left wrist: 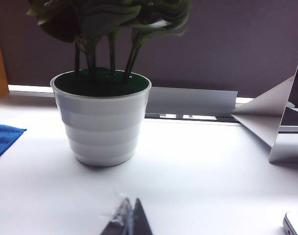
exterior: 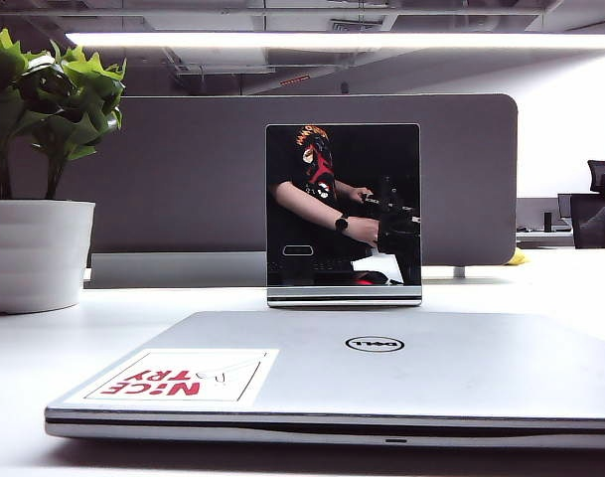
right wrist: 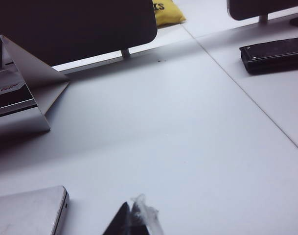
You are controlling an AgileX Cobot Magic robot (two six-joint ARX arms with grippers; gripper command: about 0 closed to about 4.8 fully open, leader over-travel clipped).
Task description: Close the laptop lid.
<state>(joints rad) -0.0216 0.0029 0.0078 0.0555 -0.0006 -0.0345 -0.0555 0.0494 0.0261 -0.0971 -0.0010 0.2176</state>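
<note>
The laptop lid (exterior: 381, 368) lies flat down on the silver laptop (exterior: 332, 429), with only a thin dark seam along the front edge. Its Dell logo (exterior: 375, 344) and the red "NiCE TRY" sticker (exterior: 178, 378) face up. Neither arm shows directly in the exterior view. My left gripper (left wrist: 130, 205) is shut and empty above the white table, apart from a laptop corner (left wrist: 295, 223). My right gripper (right wrist: 130, 208) is also shut and empty, just beside the laptop's other corner (right wrist: 26, 213).
A black mirror-like panel (exterior: 343, 214) on a silver base stands behind the laptop. A white plant pot (left wrist: 102, 122) stands ahead of the left gripper, with a blue cloth (left wrist: 4, 137) nearby. A flat black item (right wrist: 273, 54) lies far right. A grey divider (exterior: 183, 169) runs along the back.
</note>
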